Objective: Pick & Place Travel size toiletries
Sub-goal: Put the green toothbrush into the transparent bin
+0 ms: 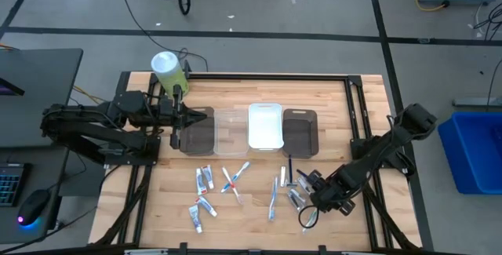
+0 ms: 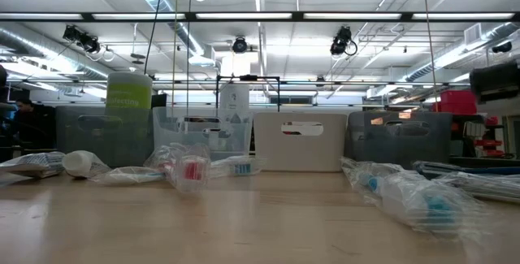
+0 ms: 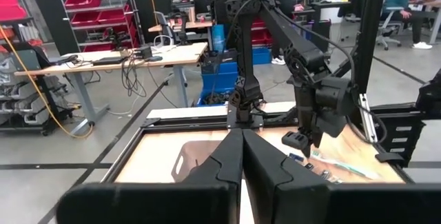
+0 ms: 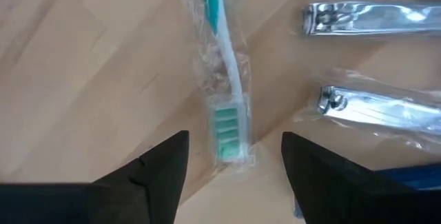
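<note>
Four rectangular plastic trays sit in a row on the pale wooden desk (image 1: 259, 90): a dark tray (image 1: 196, 129), a clear tray (image 1: 230, 130), a white tray (image 1: 265, 125) and a second dark tray (image 1: 299, 130). A green-and-white cylindrical canister (image 1: 168, 70) stands at the desk's far left corner. Nearer the front lie film-wrapped toothpaste tubes (image 1: 204, 179) and crossed toothbrushes (image 1: 233, 180).

The right end effector (image 4: 234, 158) hovers with its fingers apart over a wrapped white toothbrush with green bristles (image 4: 227, 107), gripping nothing; two shiny metal nail clippers (image 4: 375, 107) in wrappers lie just beside it. The left end effector (image 1: 183, 118), fingers together and empty, hangs above the first dark tray.
</note>
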